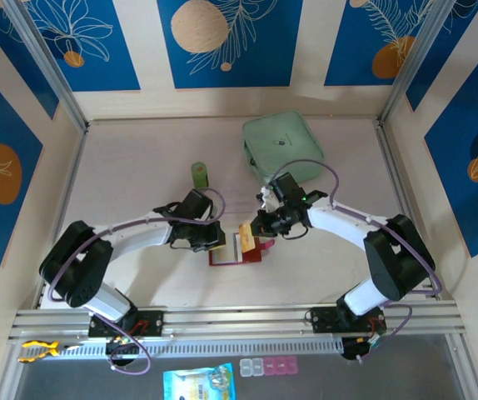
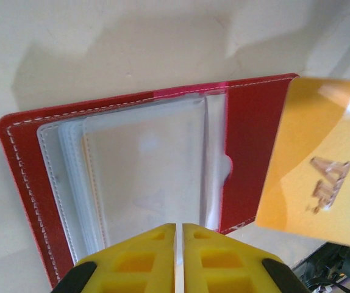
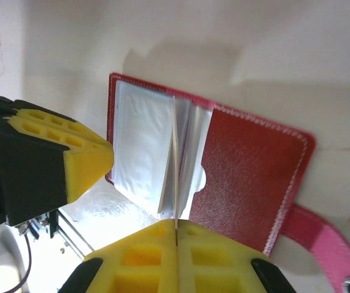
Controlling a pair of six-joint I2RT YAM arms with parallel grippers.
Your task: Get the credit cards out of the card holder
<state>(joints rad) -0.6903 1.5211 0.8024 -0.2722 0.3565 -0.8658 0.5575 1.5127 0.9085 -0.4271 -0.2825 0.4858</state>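
The top camera looked down from high behind; 2 wrist cameras looked closely at the shared card holder (image 2: 248,140).

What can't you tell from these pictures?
- Whether cards remain in the holder: left wrist view, cloudy stacked sleeves hide that.
- Print on the card: glare and the right edge cut it there; edge-on in right wrist view.
- Tab: right wrist view, bottom edge cuts it off.
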